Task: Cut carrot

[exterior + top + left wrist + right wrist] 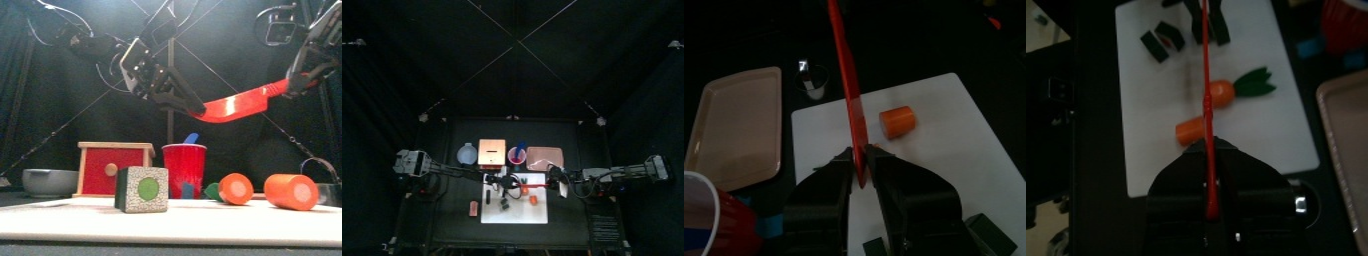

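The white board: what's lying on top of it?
On the white board lie two orange carrot pieces, a green top and dark blocks. The end effector hides the near end.

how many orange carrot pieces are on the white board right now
2. One carrot piece still has its green top and lies near the board's middle; the other carrot chunk lies just beside it on the white board. More could be hidden behind the red knife.

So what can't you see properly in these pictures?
- Top view: the carrot pieces on the white board are too small to see in detail.
- Front view: a blue thing pokes up out of the red cup, which hides the rest of it.
- Left wrist view: the red knife shows edge-on, so its shape is lost.
- Right wrist view: the dark lumps are blurred.
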